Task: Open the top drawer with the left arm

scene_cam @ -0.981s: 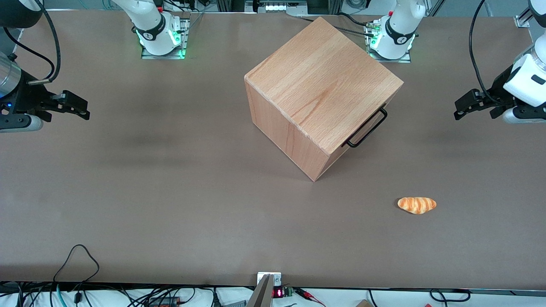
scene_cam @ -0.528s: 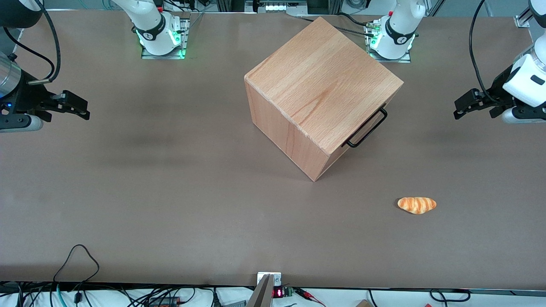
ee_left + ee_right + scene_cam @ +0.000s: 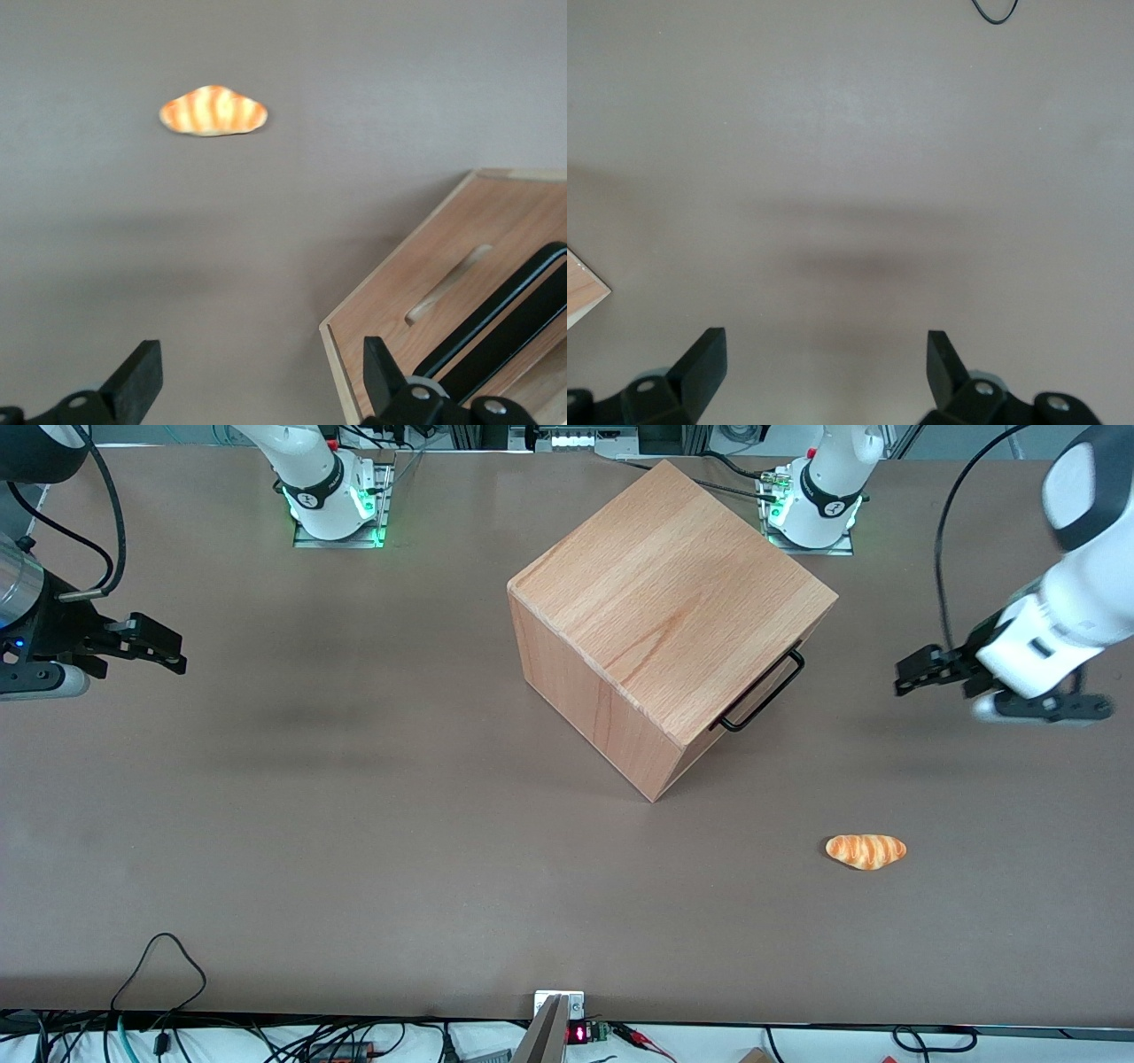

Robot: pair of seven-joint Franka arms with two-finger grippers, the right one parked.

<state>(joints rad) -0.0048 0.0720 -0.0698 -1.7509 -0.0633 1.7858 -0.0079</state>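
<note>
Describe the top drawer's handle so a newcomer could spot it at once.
Find the big wooden cube cabinet mid-table. On its face toward the working arm's end, just under the top edge, a thin black wire handle sticks out, the only black part on it. The open gripper hovers apart.

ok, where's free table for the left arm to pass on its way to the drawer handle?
Bare table between the open gripper and the top drawer's handle. The bread roll lies nearer the front camera, off that path. It is tight only at the wooden casing.
</note>
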